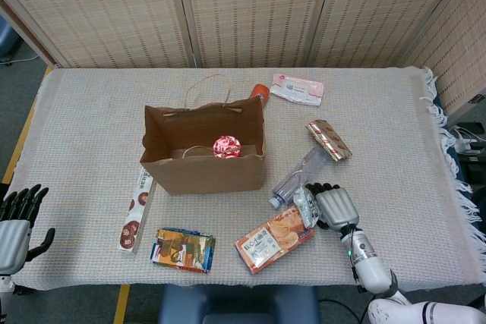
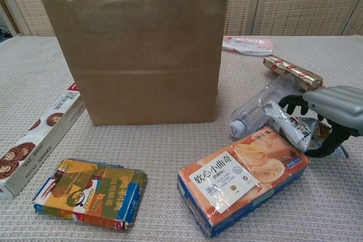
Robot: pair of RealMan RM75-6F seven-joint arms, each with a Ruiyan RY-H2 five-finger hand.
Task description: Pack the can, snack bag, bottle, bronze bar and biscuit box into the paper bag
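Brown paper bag (image 1: 203, 158) stands open on the desk (image 1: 91, 111) with only the can (image 1: 227, 146) inside. The right robot hand (image 2: 329, 111) curls over the snack bag (image 2: 298, 128), fingers around it but not lifting. Bottle (image 1: 292, 178), bronze bar (image 1: 328, 139) and biscuit box (image 1: 274, 237) wait beside. The left robot hand (image 1: 15, 225) idles open, empty.

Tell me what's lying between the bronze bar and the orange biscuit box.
The clear bottle and the silver snack bag, which the right hand has its fingers over. Both views show it.
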